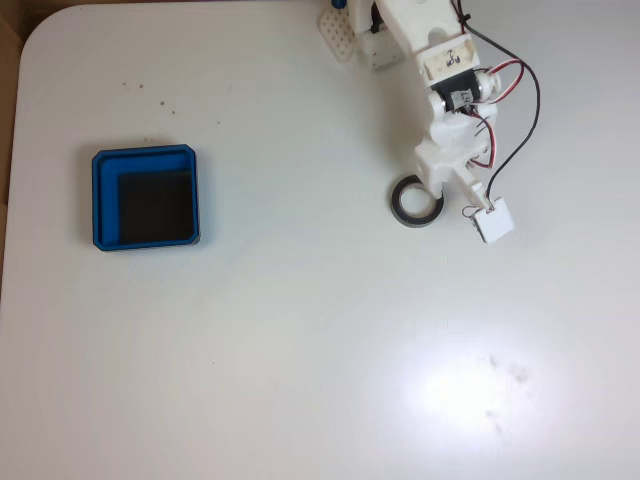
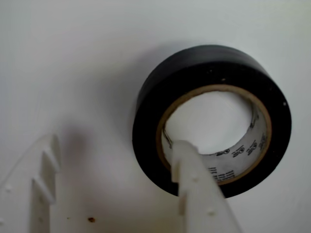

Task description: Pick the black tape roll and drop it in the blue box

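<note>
The black tape roll [image 1: 404, 212] lies flat on the white table, right of centre in the fixed view. My white gripper [image 1: 438, 187] hangs over its right part. In the wrist view the tape roll [image 2: 160, 92] has a black band and a tan inner rim. One finger [image 2: 192, 170] reaches into its open centre, and the other finger [image 2: 48, 165] stands outside to the left. The gripper [image 2: 116, 145] is open, with the roll's wall between the fingers. The blue box [image 1: 105, 200], a shallow tray with a black floor, sits far left and holds nothing.
The arm's body and base [image 1: 400, 30] reach in from the top edge, trailing red and black wires [image 1: 525, 90]. A small white square module [image 1: 494, 221] hangs beside the roll. The table's left edge [image 1: 12, 150] meets a brown floor.
</note>
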Robot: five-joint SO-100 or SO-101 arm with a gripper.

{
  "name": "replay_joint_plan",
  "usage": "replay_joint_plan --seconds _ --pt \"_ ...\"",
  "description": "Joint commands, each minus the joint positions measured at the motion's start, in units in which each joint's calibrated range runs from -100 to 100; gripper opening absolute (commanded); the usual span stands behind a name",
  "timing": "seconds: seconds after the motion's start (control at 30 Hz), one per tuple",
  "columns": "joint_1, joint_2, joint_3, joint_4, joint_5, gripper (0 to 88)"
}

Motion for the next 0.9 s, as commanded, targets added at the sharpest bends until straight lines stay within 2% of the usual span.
replay_joint_plan --seconds 0.0,0.37,0.87 --pt "0.6 0.6 -3.4 -1.1 0.0 21.3" --pt "3.4 5.4 -3.4 -1.1 0.1 21.3" --pt "3.0 6.3 -3.6 -1.7 0.0 21.3"
